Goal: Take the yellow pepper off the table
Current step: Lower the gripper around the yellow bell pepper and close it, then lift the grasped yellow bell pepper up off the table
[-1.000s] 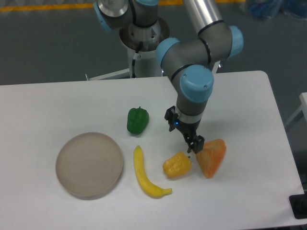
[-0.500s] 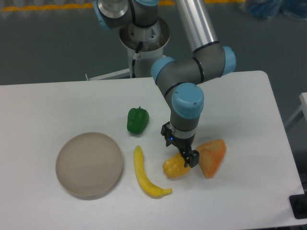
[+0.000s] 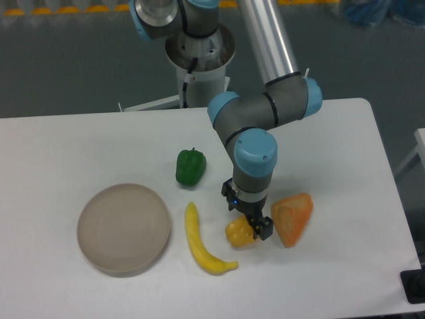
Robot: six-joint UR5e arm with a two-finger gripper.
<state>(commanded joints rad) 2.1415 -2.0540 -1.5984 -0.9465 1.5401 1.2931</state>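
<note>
On the table (image 3: 80,139), just beside the orange wedge piece (image 3: 292,218), sits the yellow pepper (image 3: 238,233). It lies on the white top, on the side of the wedge that faces the banana (image 3: 201,242). The gripper (image 3: 255,227) is above the pepper's top, over the part nearest the wedge. One dark finger (image 3: 265,228) shows between the pepper and the wedge. The jaws are wide open and do not squeeze the pepper. The banana curves a little past the pepper, away from the wedge. The green pepper (image 3: 190,167) is farther back from the wedge, toward the robot's base. The round plate (image 3: 123,228) is well apart, beyond the banana.
</note>
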